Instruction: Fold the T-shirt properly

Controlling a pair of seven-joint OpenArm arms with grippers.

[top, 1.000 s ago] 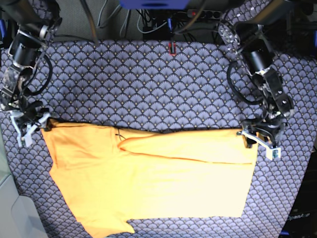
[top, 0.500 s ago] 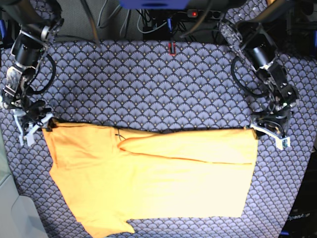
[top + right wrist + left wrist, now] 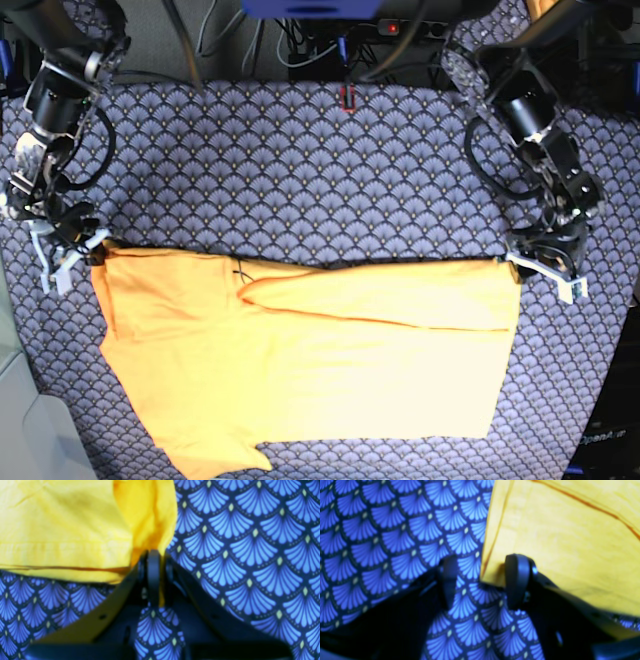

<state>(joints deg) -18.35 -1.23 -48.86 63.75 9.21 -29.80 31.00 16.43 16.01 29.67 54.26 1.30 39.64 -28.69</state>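
Yellow-orange cotton T-shirt (image 3: 310,360) lies flat on scallop-patterned cloth (image 3: 300,170).

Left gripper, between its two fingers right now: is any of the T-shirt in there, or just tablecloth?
Left wrist view: the open left gripper has the T-shirt corner edge and patterned tablecloth between its fingers.

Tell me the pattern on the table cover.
Blue fan-shaped scales on dark cloth, clearest in the left wrist view.

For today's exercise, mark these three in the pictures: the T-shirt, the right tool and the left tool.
T-shirt (image 3: 320,370), base view: middle of the flat yellow-orange body.
right tool (image 3: 153,562), right wrist view: between its tips, shut on a corner of the shirt.
left tool (image 3: 482,580), left wrist view: between its open tips, astride the shirt's corner.
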